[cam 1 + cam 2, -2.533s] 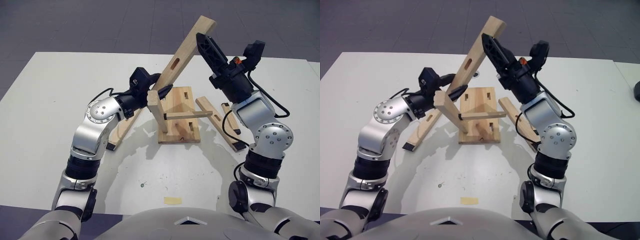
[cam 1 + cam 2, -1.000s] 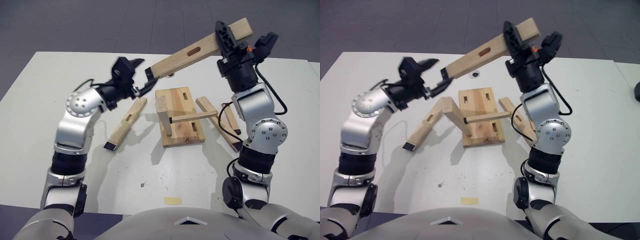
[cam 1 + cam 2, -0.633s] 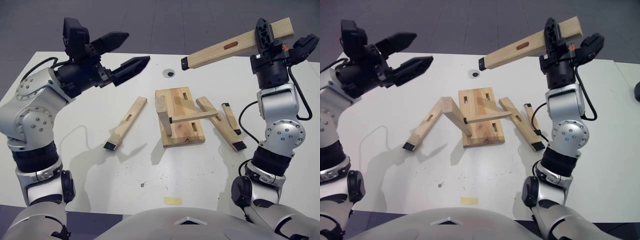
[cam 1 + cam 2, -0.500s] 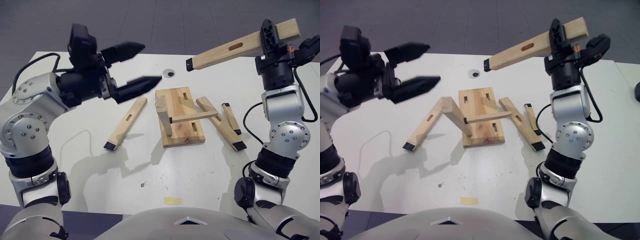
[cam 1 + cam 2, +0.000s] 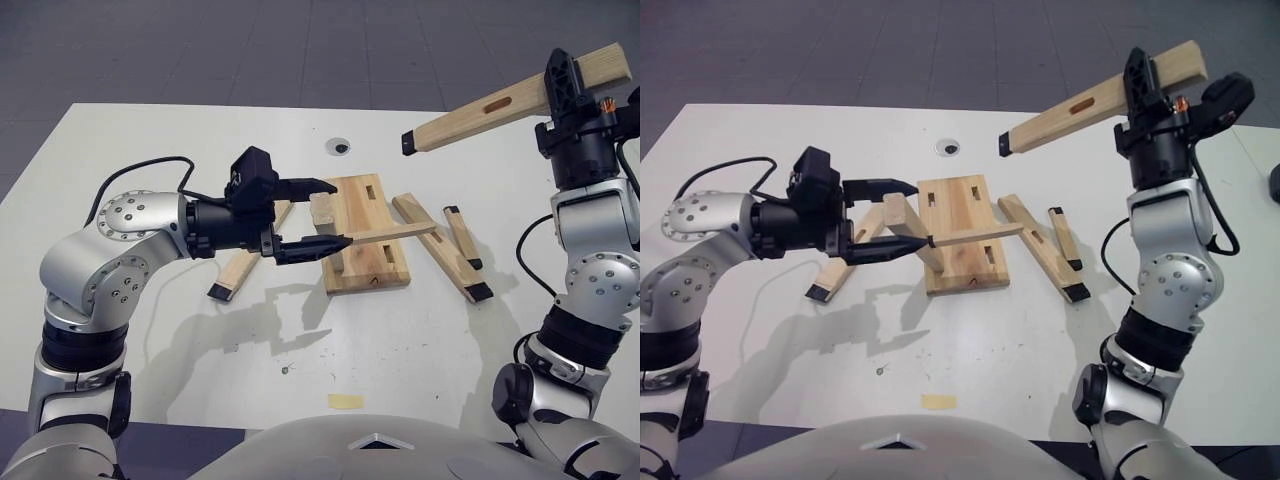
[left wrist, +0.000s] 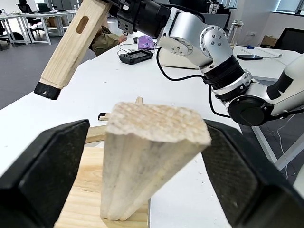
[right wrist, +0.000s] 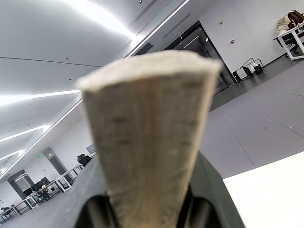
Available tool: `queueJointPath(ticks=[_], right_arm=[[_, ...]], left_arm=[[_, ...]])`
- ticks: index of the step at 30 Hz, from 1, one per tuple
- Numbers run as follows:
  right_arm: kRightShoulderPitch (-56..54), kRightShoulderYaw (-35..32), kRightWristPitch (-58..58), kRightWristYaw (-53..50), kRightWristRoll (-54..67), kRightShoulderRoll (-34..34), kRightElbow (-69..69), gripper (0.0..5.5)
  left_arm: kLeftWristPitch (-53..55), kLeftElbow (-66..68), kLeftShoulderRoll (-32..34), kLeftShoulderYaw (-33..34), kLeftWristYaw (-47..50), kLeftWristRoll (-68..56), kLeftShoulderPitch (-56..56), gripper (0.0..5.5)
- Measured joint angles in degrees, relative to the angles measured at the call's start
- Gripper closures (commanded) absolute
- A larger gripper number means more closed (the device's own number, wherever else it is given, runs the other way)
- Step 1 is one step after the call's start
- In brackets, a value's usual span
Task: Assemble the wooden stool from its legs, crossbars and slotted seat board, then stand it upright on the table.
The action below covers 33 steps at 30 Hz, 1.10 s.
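The slotted seat board [image 5: 372, 262] lies flat mid-table. One leg [image 5: 322, 212] stands in it, with a crossbar [image 5: 390, 233] sticking out to the right. My left gripper [image 5: 343, 211] is open, one finger on each side of that standing leg [image 6: 152, 161], with gaps showing. My right gripper [image 5: 565, 85] is shut on a second leg [image 5: 500, 102], held high over the table's far right, black foot pointing left. In the right wrist view that leg's end [image 7: 147, 142] sits between the jaws.
A loose leg [image 5: 243, 262] lies left of the board, partly under my left gripper. Another leg [image 5: 440, 247] and a short crossbar [image 5: 458, 232] lie to its right. A small hole [image 5: 341, 147] marks the far tabletop; yellow tape [image 5: 346, 401] sits near the front edge.
My left arm came down from a raised pose, and its open fingers now straddle the standing leg. My right arm carried its leg farther right and a little higher.
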Motion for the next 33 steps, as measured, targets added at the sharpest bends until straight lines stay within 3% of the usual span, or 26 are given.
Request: queueJointPath(ticks=[8,15,33], right_arm=[[3.93,3.70,1.72,3.15,-5.13,-2.35,-1.83,4.49],[5.41,7.90,2.27,7.57,-12.98,-7.04,-4.68,4.49],[5.91,18.58,4.94,12.25,-26.16,-9.13,-8.87,4.49]], left_arm=[[-0.67,-0.04,-0.48,-0.30,0.79,-0.63,0.98,3.20],[-7.14,-0.30,-3.60,-4.37,6.57,6.95,2.04,3.41],[-10.91,1.99,-8.48,-8.85,16.47,15.64,0.57,3.46]])
